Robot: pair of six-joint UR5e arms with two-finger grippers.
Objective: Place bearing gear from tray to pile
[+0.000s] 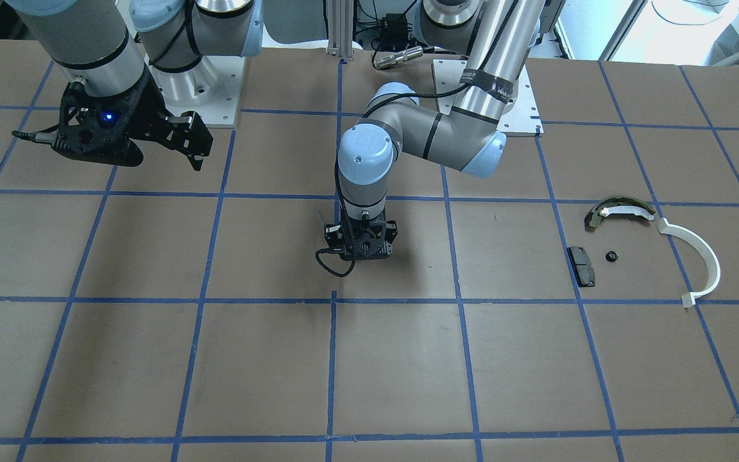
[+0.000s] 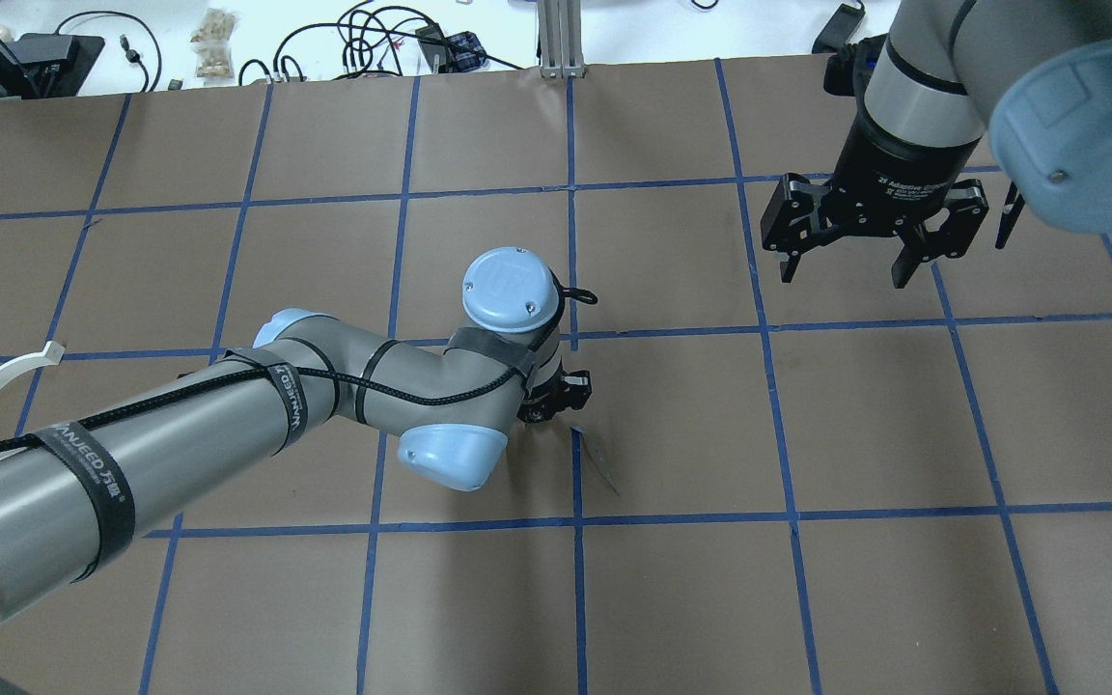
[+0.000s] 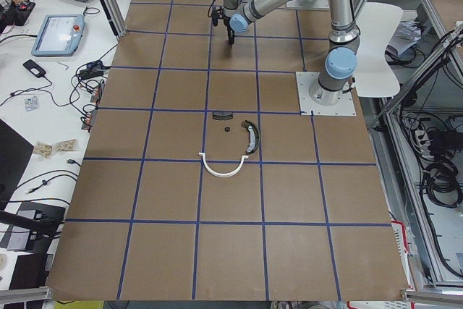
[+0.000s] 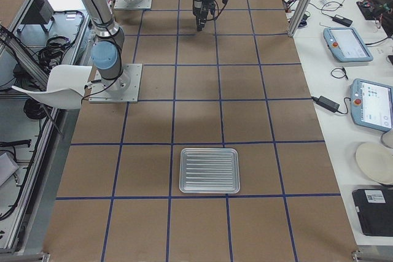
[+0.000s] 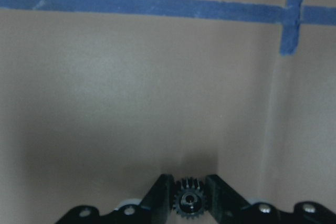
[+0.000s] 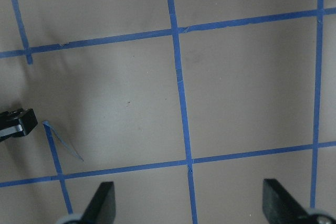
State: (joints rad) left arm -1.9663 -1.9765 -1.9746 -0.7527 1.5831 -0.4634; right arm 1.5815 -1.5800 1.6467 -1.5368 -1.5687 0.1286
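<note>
Though hidden from the front, held mid-table under the left gripper (image 1: 360,251), well apart from the pile (image 1: 612,256); overhead, spread empty fingers on the right gripper (image 2: 846,278); at the left wrist, bearing gear (image 5: 189,203) clamped between both fingers (image 5: 164,195); likely light, rigid, slippery; best pinched across opposite teeth.

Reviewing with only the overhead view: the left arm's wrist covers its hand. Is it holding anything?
Observer: Yes. The left wrist view shows the left hand shut on the toothed black bearing gear.
Operator: Where would it go?
Observer: The front-facing view shows the pile on that arm's side: a brake shoe, a black pad, a small black part and a white arc.
Operator: And the tray?
Observer: The right-side view shows the tray lying flat toward the table's near end, away from both arms.
</note>
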